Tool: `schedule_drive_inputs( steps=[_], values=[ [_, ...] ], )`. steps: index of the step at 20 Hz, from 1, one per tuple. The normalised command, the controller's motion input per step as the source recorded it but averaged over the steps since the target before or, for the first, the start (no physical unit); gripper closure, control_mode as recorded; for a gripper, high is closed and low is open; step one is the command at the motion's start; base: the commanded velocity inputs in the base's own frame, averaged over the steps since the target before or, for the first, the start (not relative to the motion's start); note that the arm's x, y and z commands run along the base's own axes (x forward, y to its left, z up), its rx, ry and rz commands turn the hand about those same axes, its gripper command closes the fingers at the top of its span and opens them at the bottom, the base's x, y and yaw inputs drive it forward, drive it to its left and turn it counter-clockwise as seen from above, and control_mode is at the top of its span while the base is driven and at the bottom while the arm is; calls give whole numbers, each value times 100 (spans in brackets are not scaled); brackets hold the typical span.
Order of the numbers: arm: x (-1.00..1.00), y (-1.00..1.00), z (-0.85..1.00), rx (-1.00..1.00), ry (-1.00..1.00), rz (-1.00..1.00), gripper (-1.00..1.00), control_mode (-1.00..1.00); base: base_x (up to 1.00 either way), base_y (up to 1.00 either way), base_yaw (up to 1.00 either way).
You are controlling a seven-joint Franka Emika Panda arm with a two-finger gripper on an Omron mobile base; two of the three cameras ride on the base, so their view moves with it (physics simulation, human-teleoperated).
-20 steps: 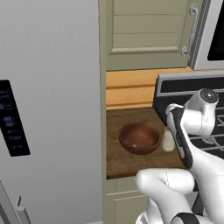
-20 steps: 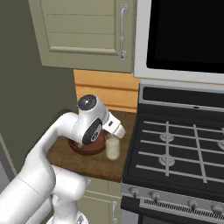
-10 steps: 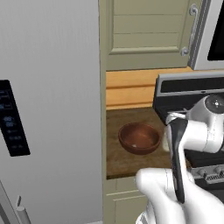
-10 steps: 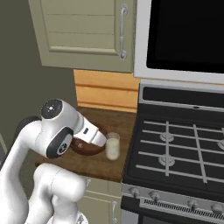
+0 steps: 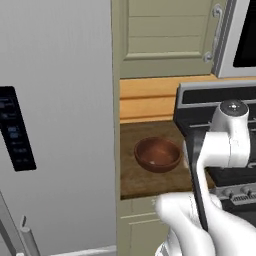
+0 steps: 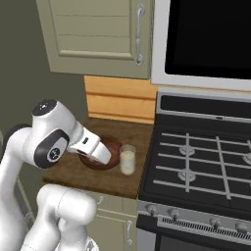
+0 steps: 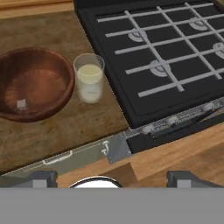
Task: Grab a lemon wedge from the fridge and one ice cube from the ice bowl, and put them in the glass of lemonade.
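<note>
At the bottom of the hand view the gripper (image 7: pixel 109 178) shows its two dark fingertips (image 7: pixel 40 179) set far apart at lower left and lower right, the jaws spread as wide as they go with nothing between them. Just beyond them runs a strip of light wood floor and the front edge of the lower cabinet with its pale handle (image 7: pixel 57 158). Past that edge lies the dark wooden counter (image 7: pixel 57 131), and on it, in the left middle of the frame, sits the ice bowl (image 7: pixel 37 83), wide and shallow, with the ice cube (image 7: pixel 20 104) resting on its inner floor toward the left. Just beside the bowl's right rim stands the glass of lemonade (image 7: pixel 89 78), upright, holding pale cream liquid; whether it touches the bowl is hard to judge. To the right, filling the upper right of the frame, is the black stove (image 7: pixel 175 57) with its grey grates. In the left base view the fridge (image 5: pixel 55 125) takes up the left half of the frame, its black display strip (image 5: pixel 15 127) at the left edge, with the bowl on the counter in the middle. In the right base view the glass stands at centre between the bowl and the stove, and a beige upper cabinet (image 6: pixel 93 34) hangs at upper left.
</note>
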Motion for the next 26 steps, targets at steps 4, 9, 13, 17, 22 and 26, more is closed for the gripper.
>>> schedule_drive_inputs(
  steps=[4, 9, 13, 17, 22, 26],
  values=[
    [0, 0, 0, 0, 0, 0, -100, 100, -100, 2, 5],
    [0, 0, 0, 0, 0, 0, -100, 100, -82, 83, 10],
    [0, 0, 0, 0, 0, 0, -100, 100, -25, 100, 13],
    [0, 0, 0, 0, 0, 0, -100, 100, -1, 100, 6],
    [0, 0, 0, 0, 0, 0, -100, 100, -1, 100, 7],
    [0, 0, 0, 0, 0, 0, -100, 100, -25, 71, 9]
  ],
)
